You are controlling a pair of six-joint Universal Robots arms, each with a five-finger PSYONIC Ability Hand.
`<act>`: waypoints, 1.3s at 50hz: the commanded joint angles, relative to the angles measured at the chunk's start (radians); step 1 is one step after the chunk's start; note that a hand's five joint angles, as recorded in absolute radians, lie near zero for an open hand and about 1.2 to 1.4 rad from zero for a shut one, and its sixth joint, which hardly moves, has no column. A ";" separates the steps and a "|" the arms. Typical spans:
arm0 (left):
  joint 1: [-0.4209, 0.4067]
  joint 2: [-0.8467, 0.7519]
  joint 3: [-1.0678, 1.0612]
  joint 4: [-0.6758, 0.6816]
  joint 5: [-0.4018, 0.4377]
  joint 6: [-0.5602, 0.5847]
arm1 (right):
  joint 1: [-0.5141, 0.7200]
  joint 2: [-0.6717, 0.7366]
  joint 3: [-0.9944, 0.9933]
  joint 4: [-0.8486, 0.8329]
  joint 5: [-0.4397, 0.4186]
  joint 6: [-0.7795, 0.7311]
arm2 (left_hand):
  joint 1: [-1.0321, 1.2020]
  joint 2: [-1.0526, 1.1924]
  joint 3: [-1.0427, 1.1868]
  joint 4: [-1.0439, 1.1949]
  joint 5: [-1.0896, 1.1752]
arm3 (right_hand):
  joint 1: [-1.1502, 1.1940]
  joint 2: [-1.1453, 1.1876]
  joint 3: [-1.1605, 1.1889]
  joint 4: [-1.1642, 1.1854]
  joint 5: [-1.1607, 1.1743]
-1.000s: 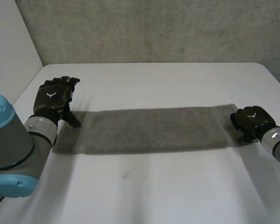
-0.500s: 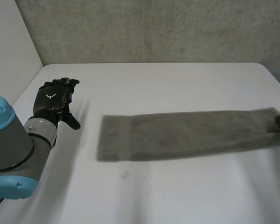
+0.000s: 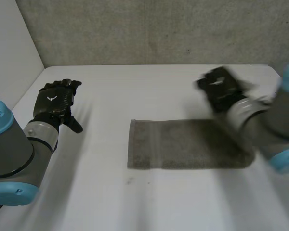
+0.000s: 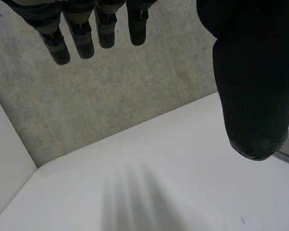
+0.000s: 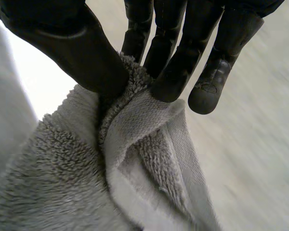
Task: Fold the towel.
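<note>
Towel [image 3: 183, 144], grey terry, lies lengthwise on the white table [image 3: 135, 91], right of the middle, with its short left end flat and squared. Its right end runs under the right arm [image 3: 274, 130], which crosses in front of it and hides that end in the head view. The right hand [image 3: 220, 89] is raised over the far side of the towel's right part. In the right wrist view, this hand [image 5: 178, 57] has a bunched piece of the towel [image 5: 62, 192] pinched between thumb and fingertips. The cloth's hemmed edge folds up into the pinch and the rest hangs away under the palm. Which corner or edge this is cannot be told.

The left hand [image 3: 55, 101] is at the table's left side, well apart from the towel, at the end of the left arm [image 3: 14, 159]. In its own wrist view the left hand [image 4: 253, 72] is spread wide, fingers straight and thumb set apart from them, holding nothing, with bare table beneath.

A rough concrete wall [image 3: 159, 29] stands along the table's far edge, and a plain white side wall [image 3: 9, 48] meets it at the far left corner. A small dark mark [image 3: 130, 181] sits on the table just in front of the towel's near left corner. Nothing lies between the left hand and the towel's left end.
</note>
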 commanded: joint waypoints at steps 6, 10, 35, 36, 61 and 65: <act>0.000 0.001 -0.002 0.000 0.000 0.000 | 0.380 0.241 -0.045 -0.002 -0.006 0.022 | 0.003 0.009 0.008 0.007 -0.029 | 0.061 0.070 0.053 0.052 0.057; 0.000 -0.001 -0.002 0.000 0.000 0.000 | 0.393 0.268 -0.060 0.008 0.003 0.025 | 0.003 0.009 0.008 0.007 -0.029 | -0.749 -0.740 -0.756 -0.757 -0.752; -0.002 -0.002 -0.017 0.017 0.000 0.000 | -0.067 -0.120 0.339 0.030 -0.058 0.368 | 0.003 0.009 0.008 0.007 -0.029 | -1.161 -1.152 -1.168 -1.169 -1.165; -0.002 -0.002 -0.017 0.017 0.000 0.000 | -0.102 -0.122 0.371 0.019 -0.073 0.365 | 0.003 0.009 0.008 0.007 -0.029 | -1.161 -1.152 -1.168 -1.169 -1.165; -0.005 -0.004 -0.019 0.017 0.000 0.000 | -0.230 -0.094 0.413 -0.140 -0.060 0.051 | 0.003 0.009 0.008 0.007 -0.029 | 0.061 0.070 0.053 0.052 0.057; -0.005 -0.002 -0.017 0.017 0.000 0.000 | -0.100 -0.096 0.353 -0.140 -0.060 0.022 | 0.003 0.009 0.008 0.007 -0.029 | 0.061 0.070 0.053 0.052 0.057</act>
